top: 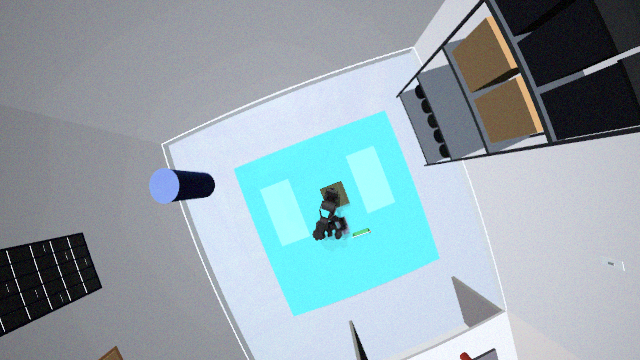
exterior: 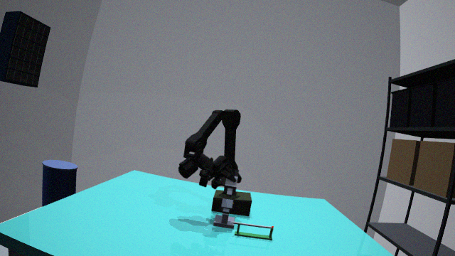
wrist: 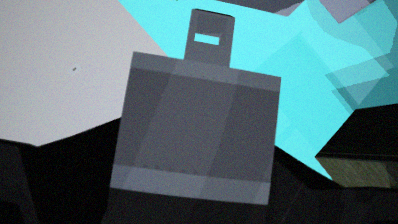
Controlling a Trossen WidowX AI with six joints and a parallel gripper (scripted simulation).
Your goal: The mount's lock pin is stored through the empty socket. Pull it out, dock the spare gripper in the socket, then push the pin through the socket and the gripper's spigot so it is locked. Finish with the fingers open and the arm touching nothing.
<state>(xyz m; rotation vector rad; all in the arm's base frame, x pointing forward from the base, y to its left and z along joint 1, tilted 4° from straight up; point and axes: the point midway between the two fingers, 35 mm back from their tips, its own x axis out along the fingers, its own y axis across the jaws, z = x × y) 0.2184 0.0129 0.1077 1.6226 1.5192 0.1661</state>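
1. The gripper (top: pixel 336 227) (exterior: pixel 224 178) (wrist: pixel 192 130) is clamped on the spare gripper (exterior: pixel 231 183) (wrist: pixel 195 125), a grey block between its two dark fingers.
2. The spigot (wrist: pixel 209 53) sticks out from the end of that block; a rectangular slot runs through it, with cyan showing behind.
3. In the exterior view, the spare gripper is above the mount's socket (exterior: pixel 227 203). Whether the spigot touches or has entered the socket, I cannot tell.
4. The socket stands upright over its base plate (top: pixel 346 225) (exterior: pixel 217 222), on the cyan table (top: pixel 320 290) (exterior: pixel 142 213).
5. The lock pin (top: pixel 362 234) (exterior: pixel 254 225) is out of the socket. It lies lengthwise across the two uprights of the green stand (top: pixel 360 231) (exterior: pixel 254 236), its red end on the side away from the mount.
6. The green stand is just beside the base plate; whether they touch is too small to tell.
7. The black arm (top: pixel 328 206) (exterior: pixel 230 139) rises from the olive-brown block (top: pixel 343 198) (exterior: pixel 245 208) (wrist: pixel 357 172) and bends over, its wrist folded low near the mount.
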